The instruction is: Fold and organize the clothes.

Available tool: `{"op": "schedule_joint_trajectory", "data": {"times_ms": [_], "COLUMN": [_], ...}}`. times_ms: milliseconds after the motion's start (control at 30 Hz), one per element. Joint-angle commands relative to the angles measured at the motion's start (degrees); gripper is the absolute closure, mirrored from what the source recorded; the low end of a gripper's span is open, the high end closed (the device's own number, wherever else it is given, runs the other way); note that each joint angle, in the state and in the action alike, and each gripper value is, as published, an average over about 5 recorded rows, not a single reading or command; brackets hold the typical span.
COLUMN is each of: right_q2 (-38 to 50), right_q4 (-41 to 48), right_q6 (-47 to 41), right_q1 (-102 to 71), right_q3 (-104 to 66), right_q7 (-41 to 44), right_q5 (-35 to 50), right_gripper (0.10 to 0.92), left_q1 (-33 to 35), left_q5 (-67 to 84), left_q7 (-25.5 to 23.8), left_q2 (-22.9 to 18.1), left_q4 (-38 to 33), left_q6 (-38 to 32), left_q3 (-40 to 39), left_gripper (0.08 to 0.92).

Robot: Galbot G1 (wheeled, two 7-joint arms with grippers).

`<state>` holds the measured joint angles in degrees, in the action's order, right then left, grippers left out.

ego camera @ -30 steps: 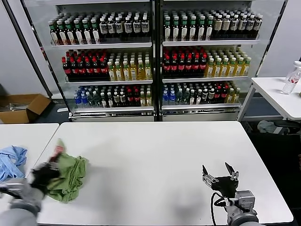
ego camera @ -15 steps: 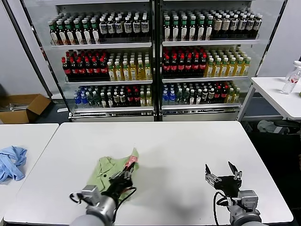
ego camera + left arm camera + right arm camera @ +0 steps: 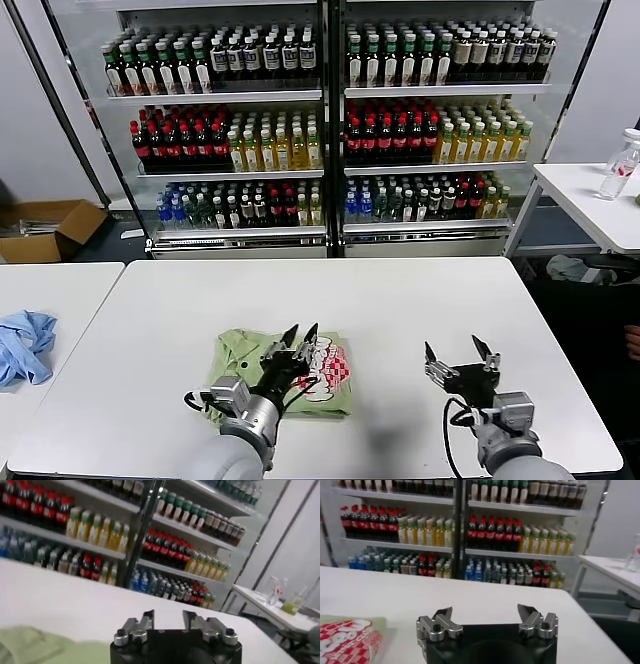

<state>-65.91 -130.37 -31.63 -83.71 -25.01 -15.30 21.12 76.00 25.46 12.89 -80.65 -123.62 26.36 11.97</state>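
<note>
Your green shirt lies as a flattened bundle on the white desk, toward the desk's near edge and a little to the robot's left of centre. Its long axis runs across the desk, side to side, and the red-and-white checkered print faces up at the end nearer your right tool. White lettering crosses the print, but you cannot read it in any view. The right wrist view shows that print close up at the shirt's edge; the left wrist view gives only plain green cloth beside the tool body.

Your left tool sits over the shirt's middle, fingers spread apart with nothing between them. Your right tool is over bare desk, well apart from the shirt on the print side, its fingers also spread wide and empty.

Beyond the desk's far edge stands a glass-door drinks cooler, its shelves packed with bottles; labels are too small to read. A light blue cloth lies on a separate table, off the shirt's plain end.
</note>
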Motion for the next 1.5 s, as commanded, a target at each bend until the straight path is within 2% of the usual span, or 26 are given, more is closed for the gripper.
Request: {"op": "schedule_joint_trajectory", "data": {"times_ms": [33,167,400,567,667,1033,1267,1433,1500], "right_q2": [-6.0,-9.0,-11.1,-9.7,-9.5,-10.5,-7.6,-3.8,-2.6], "right_q4": [13.6,20.8,25.6,23.9,23.0,23.0,21.5,19.2,17.1], "right_q6": [-1.5,-1.5,-1.5,-1.5,-1.5,-0.6,2.1,2.8,3.0], "right_q1": [15.0,18.1,20.1,18.7,18.3,18.6,18.6,15.7,13.4], "right_q3": [18.7,24.9,28.1,26.5,25.8,23.6,16.0,8.1,5.8], "right_q7": [-0.8,-0.7,-2.0,-3.9,-4.1,-2.7,1.8,1.5,1.5], "right_q5": [8.0,8.3,10.7,15.2,16.6,14.3,4.8,5.4,5.3], "right_gripper": [0.203,0.203,0.203,0.203,0.237,0.553,0.752,0.88,0.896], "left_q1": [4.2,7.9,10.2,10.0,9.8,9.6,6.1,4.2,4.3], "left_q5": [-22.7,-22.4,-22.8,-22.8,-22.7,-22.5,-19.5,-21.0,-23.5], "left_q7": [-12.0,-12.7,-12.7,-12.7,-12.7,-13.0,-17.8,-18.1,-18.2], "left_q2": [12.2,13.5,11.1,10.5,10.4,10.2,9.5,7.9,7.5], "left_q4": [3.4,2.8,3.3,3.1,3.1,2.2,7.3,10.5,11.4], "left_q6": [-13.7,-14.6,-15.5,-15.1,-14.5,-13.2,-17.0,-21.4,-25.0], "left_q3": [20.1,25.1,24.0,23.3,23.1,22.5,21.8,20.6,20.2], "left_gripper": [0.502,0.389,0.203,0.178,0.177,0.177,0.177,0.177,0.177]}}
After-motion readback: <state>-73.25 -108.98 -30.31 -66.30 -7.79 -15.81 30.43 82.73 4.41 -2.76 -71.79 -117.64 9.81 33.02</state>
